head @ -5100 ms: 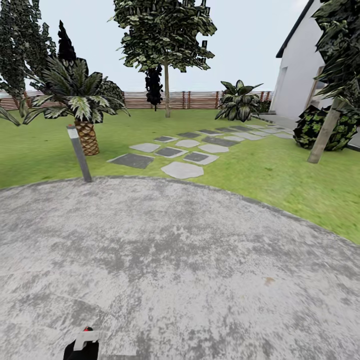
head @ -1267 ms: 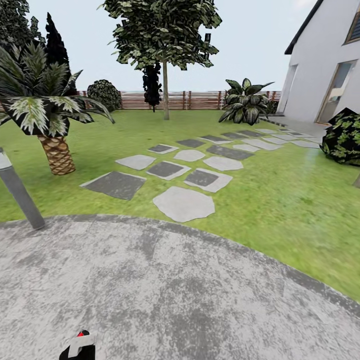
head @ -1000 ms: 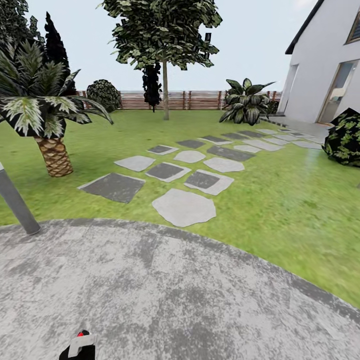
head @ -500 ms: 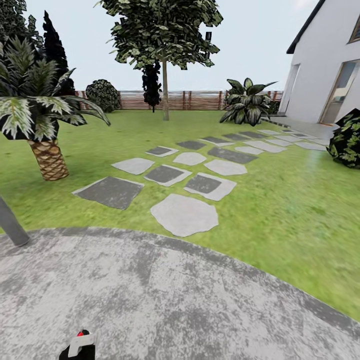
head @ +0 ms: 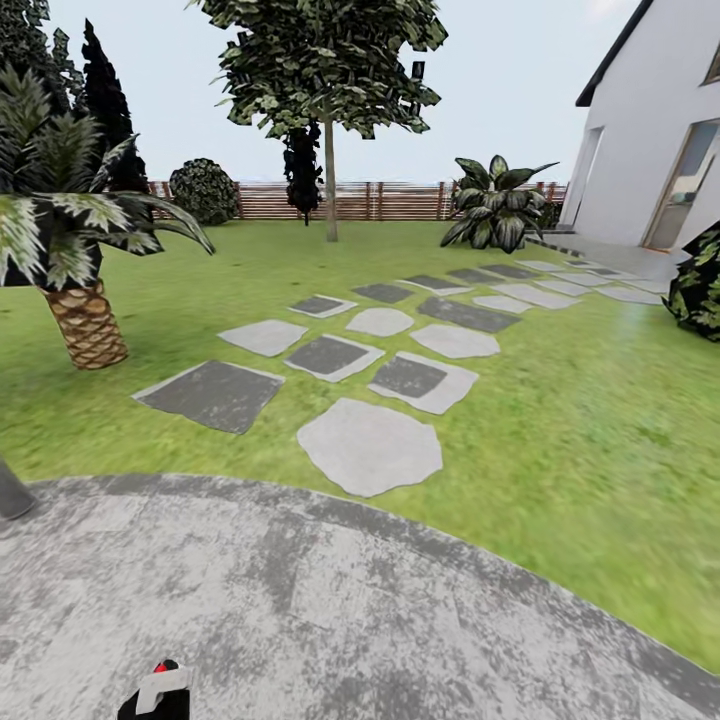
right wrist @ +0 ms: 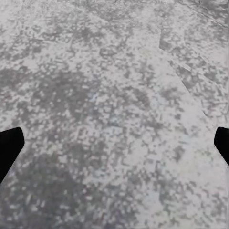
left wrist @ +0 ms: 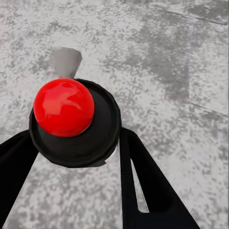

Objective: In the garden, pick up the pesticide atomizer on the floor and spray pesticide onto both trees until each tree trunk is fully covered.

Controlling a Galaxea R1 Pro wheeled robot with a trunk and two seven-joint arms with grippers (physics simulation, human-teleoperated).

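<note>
Here the mottled grey paving (head: 400, 620) curves into a lawn (head: 560, 400) set with flat angular stepping stones (head: 370, 447); beyond stands a tree (head: 330, 60) with a slim pale trunk (head: 330, 185) before a slatted fence (head: 380, 200). The pesticide atomizer (left wrist: 74, 121), a round black body topped by a glossy red ball, sits pinched between the left gripper (left wrist: 76, 162) fingers. The right gripper (right wrist: 114, 143) is spread wide, over bare paving.
</note>
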